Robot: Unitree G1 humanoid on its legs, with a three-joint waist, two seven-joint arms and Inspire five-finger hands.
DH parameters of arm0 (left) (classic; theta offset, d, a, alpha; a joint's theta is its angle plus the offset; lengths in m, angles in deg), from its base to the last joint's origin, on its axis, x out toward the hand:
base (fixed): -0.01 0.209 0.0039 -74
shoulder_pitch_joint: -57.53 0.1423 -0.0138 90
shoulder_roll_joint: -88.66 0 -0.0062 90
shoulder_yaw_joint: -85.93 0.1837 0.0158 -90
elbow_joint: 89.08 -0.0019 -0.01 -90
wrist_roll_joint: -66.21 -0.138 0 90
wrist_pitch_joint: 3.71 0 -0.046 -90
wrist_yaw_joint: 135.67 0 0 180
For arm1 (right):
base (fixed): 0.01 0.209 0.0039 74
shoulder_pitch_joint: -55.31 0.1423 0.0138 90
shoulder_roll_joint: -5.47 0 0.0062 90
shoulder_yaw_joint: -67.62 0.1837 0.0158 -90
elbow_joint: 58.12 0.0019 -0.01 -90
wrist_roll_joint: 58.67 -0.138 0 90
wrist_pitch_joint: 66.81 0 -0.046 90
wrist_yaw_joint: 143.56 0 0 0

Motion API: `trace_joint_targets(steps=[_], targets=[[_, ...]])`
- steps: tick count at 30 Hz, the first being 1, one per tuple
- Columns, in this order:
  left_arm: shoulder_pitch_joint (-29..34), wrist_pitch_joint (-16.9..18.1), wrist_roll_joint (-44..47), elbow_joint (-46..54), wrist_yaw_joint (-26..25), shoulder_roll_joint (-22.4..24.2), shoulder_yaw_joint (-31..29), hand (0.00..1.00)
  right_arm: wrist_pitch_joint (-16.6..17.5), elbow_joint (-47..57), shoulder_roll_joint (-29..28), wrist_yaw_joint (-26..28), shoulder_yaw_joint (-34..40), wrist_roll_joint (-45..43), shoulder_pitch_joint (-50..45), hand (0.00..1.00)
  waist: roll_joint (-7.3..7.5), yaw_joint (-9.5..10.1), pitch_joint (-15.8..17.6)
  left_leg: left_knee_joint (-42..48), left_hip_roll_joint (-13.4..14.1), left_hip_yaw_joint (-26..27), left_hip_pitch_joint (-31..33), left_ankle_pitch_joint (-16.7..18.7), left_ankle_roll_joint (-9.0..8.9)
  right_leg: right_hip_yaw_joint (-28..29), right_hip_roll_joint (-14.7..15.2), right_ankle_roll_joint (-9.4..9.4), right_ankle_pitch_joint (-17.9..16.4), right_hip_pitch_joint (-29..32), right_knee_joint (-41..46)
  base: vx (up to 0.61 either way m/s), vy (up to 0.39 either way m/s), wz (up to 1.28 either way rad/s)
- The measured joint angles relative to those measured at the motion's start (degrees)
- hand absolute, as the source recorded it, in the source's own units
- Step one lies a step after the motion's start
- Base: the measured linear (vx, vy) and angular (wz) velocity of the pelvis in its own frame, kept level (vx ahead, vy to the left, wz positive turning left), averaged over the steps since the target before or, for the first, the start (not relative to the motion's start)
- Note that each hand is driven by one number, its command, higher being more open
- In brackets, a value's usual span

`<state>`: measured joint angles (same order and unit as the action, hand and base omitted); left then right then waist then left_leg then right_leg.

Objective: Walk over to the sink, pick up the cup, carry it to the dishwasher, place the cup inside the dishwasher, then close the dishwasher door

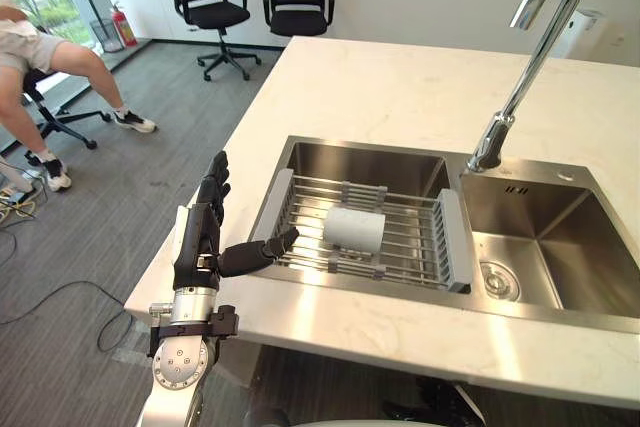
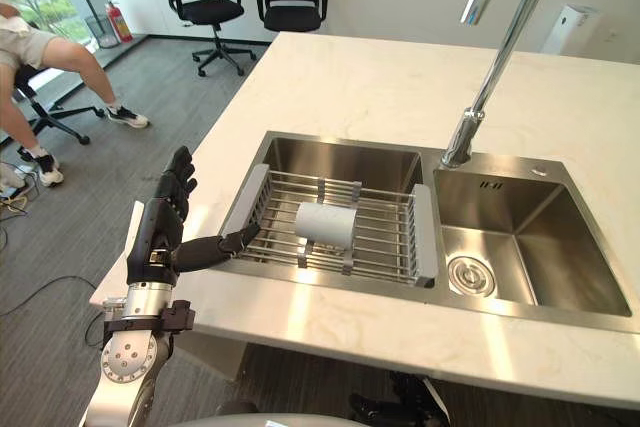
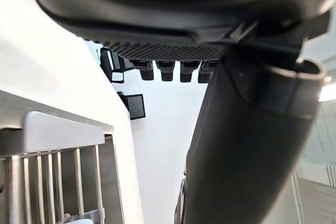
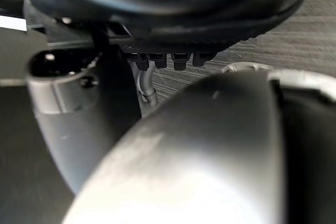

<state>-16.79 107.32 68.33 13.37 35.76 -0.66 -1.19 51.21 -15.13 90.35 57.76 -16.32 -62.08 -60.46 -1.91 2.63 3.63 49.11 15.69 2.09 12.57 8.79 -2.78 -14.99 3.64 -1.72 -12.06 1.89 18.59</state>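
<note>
Left eye view: my left hand [image 1: 200,237], fingers straight, thumb spread, is beside the sink rack [image 1: 412,235]; the cup [image 1: 354,229] lies sideways on it.

Left hand [image 1: 197,239] raised, fingers straight, thumb out

Grey floor [image 1: 150,177], two black office chairs [image 1: 215,2]

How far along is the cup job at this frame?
Done: the robot is at the sink. In hand: the open left hand hovers by the left end of the rack, not yet touching the cup lying sideways on it; the right hand hangs idle. Left: grasp, carry, load and shut the dishwasher.
</note>
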Motion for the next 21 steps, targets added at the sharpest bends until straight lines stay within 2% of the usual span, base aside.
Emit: trace_joint_targets(steps=[2,3,4,5,6,8,12,15,21], targets=[[-0.2,1.1,-1.5,0.0,0.1,-1.6,0.0,1.00,0.2,0.1,0.8,1.0,0.2,-1.2,0.0,1.00,0.09,0.07,-0.1,-4.9,-1.3,2.5,1.6,0.7,0.29,0.2,0.5,0.19,0.1,-1.4,-1.9,0.19,-0.022,-0.05],[-0.6,1.2,-2.3,0.0,0.2,-2.6,0.0,1.00,0.5,0.4,1.3,1.6,0.3,-1.5,-0.2,1.00,0.09,0.08,-0.1,-10.8,-2.4,4.1,1.7,0.5,0.38,0.4,1.0,0.43,0.3,-2.1,-2.6,0.23,0.036,-0.11],[-1.1,1.2,-2.8,0.0,0.2,-3.4,0.0,1.00,0.7,0.5,1.8,2.1,0.3,-1.5,-0.2,1.00,-0.10,0.10,-0.2,-18.3,-3.6,5.6,1.2,-1.8,0.37,0.8,1.4,0.62,0.4,-2.2,-2.8,0.24,0.055,-0.12],[-1.4,1.2,-3.1,0.0,0.2,-3.7,0.0,1.00,0.8,0.5,2.0,2.1,0.3,-1.5,-0.2,1.00,-0.35,0.13,-0.3,-21.9,-4.1,6.1,0.7,-3.8,0.37,0.9,1.4,0.76,0.3,-2.2,-2.8,0.26,0.107,-0.07],[-2.4,0.8,-3.5,-0.1,0.2,-5.1,0.0,1.00,1.1,0.6,1.4,2.1,0.1,-1.4,-0.3,1.00,0.20,-0.11,-0.8,-25.3,-5.6,6.4,-1.4,-4.3,-0.25,1.6,2.5,1.63,0.6,-2.2,-3.1,0.19,0.101,0.01],[-4.0,0.4,-3.9,-0.1,0.2,-6.6,0.0,1.00,1.5,0.8,1.0,2.3,-0.3,-1.3,-0.3,1.00,1.01,-0.45,-1.0,-28.1,-6.9,6.4,-2.4,-4.3,-0.24,2.4,3.0,2.03,0.9,-2.4,-4.6,0.14,0.096,0.06],[-5.1,-1.4,-8.0,0.2,0.4,-9.5,0.8,1.00,1.5,0.8,0.6,1.8,-1.0,-0.4,-0.5,1.00,1.07,-0.66,-1.1,-34.0,-8.1,6.6,-6.5,-4.5,-0.50,3.1,3.4,2.62,1.2,-3.7,-5.8,0.04,0.059,-0.03],[-6.1,-2.5,-9.7,1.2,2.8,-13.1,4.2,1.00,1.4,0.8,0.6,1.5,-1.5,0.1,-0.7,1.00,0.95,-0.63,-1.5,-38.9,-8.3,6.6,-8.2,-5.5,-2.06,3.5,3.1,2.65,1.2,-3.3,-7.1,-0.07,0.015,-0.02],[-7.7,-6.2,-11.2,1.0,7.9,-18.2,9.4,1.00,1.0,1.5,0.7,1.3,-2.0,0.7,-2.0,1.00,1.27,-1.34,-3.1,-43.6,-8.6,7.1,-9.7,-8.3,-2.26,4.1,2.9,3.63,1.9,-2.4,-7.1,-0.07,-0.003,-0.04]])
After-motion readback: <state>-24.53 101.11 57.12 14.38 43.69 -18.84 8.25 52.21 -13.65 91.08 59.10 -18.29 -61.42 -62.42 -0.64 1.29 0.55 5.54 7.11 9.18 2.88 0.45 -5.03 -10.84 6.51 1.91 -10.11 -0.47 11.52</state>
